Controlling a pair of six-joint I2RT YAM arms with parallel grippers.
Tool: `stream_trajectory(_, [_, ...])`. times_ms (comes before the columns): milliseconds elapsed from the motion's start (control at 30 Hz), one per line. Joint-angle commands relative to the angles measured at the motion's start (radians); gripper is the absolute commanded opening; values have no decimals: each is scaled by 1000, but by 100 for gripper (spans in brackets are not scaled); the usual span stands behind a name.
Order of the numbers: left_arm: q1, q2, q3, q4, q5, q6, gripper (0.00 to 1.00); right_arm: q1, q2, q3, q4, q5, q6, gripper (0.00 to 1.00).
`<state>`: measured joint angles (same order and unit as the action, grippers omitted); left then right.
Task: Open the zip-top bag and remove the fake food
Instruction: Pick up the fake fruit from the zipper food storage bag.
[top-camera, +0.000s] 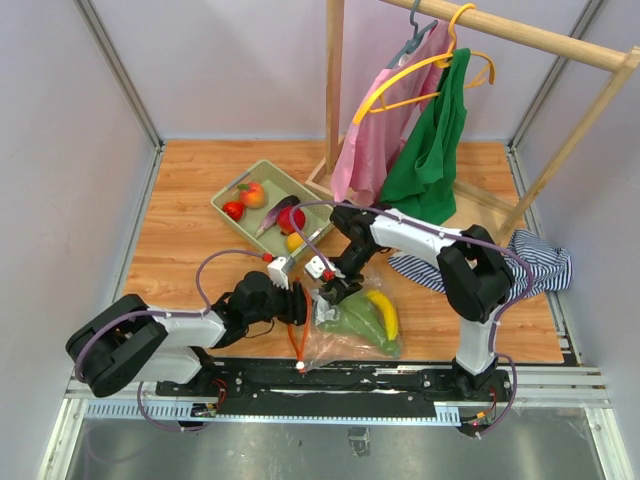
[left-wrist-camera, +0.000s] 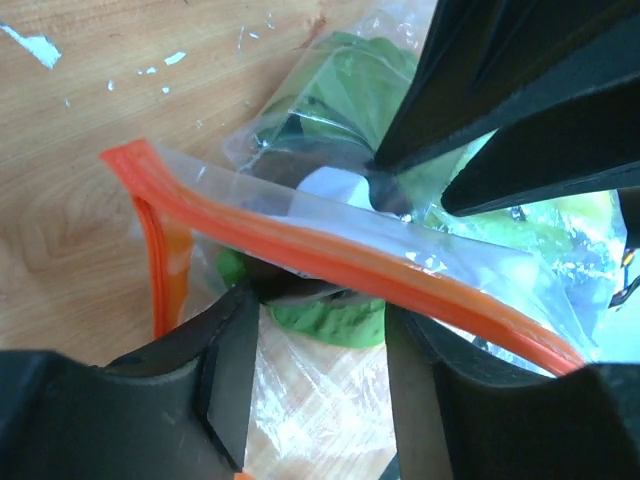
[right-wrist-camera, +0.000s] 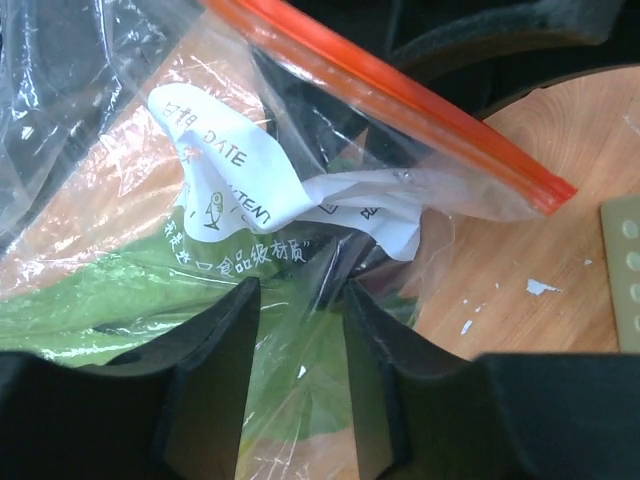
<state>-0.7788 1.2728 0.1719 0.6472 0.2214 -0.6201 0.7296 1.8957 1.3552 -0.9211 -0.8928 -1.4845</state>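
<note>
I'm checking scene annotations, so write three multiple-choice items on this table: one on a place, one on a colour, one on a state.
1. Where is the banana? A in the basket; B inside the zip-top bag; C on the rack.
2. The bag's zip strip is: A blue; B orange-red; C white.
3. The bag is: A empty; B holding food; C hanging up.
Key: B, it shows through the plastic; B, orange-red in both wrist views; B, banana and green piece lie inside.
</note>
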Motion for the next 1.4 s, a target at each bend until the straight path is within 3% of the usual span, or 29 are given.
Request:
stream_trajectory(0, [4,-48,12,-14,-9,-12,14,-8,-57,4,-19,-27,27,45])
stream_trajectory(133, [4,-149,-8,-77,-31,-10,1,-41,-164,-57,-1,16,60,57])
stream_trajectory(233, [4,-248,-25,-123,-40,-7,0,-62,-256,-133,23,38,86,63])
stream_trajectory(500, [4,-421,-45,-286,-9,-13,2,-98,-412,-327,125,73,201,68])
stream_trajectory(667, [4,-379,-88,-202,48,-59,33,-81,-425,-364,247,21,252,75])
stream_trajectory(1100, [4,-54,9,-22,5,111,67,5,-83,-87,165,59,124,67])
stream_trajectory(1200, [4,-2,17,13,-14,158,75,15,-44,-67,110,55,76,58])
stream_trajectory(1367, [4,30,2,74,-37,195,85,20,-29,-75,74,28,43,32])
